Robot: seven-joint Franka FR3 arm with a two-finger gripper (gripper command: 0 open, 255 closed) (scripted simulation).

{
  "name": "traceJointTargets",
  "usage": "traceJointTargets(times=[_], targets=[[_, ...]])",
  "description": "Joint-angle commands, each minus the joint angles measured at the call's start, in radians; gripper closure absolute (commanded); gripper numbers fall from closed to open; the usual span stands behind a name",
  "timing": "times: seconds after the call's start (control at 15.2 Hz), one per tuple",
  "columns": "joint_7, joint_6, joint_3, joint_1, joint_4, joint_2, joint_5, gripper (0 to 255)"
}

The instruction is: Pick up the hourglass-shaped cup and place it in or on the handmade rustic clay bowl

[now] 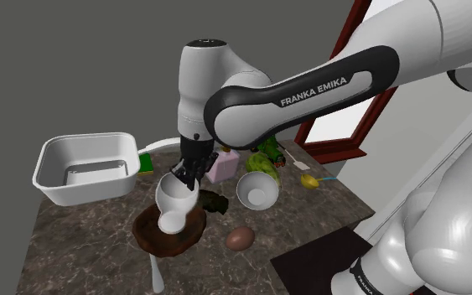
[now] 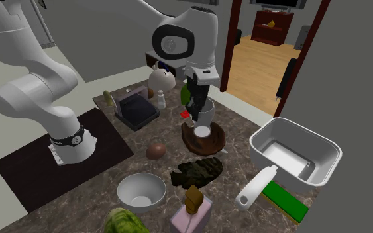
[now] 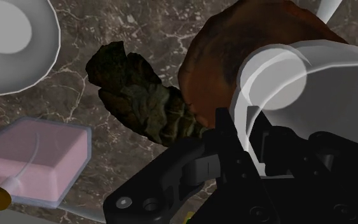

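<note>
Shoulder view: claw (image 1: 184,177) clasps the tilted white cup (image 1: 175,201) over the brown bowl (image 1: 148,235).

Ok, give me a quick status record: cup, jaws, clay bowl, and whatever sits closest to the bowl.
cup: white hourglass cup, lifted off the table, over the bowl
jaws: shut on the cup's upper rim
bowl: brown clay bowl, the cup's foot within its rim outline; contact cannot be told
nearest neighbour: dark lumpy object, beside the bowl
placement: not yet released

Close beside bowl (image 1: 146,235), dark lump (image 1: 212,202).
</note>
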Motion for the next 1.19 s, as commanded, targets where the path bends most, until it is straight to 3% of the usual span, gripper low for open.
traceJointTargets(times=[0.0,0.33,0.59,1.12], targets=[[0.000,0.000,0.000,0.000,0.000,0.000,0.000,0],[0.000,0.000,0.000,0.000,0.000,0.000,0.000,0],[-0.019,-0.122,0.002,0.000,0.076,-0.052,0.027,0],[-0.019,-0.122,0.002,0.000,0.076,-0.052,0.027,0]])
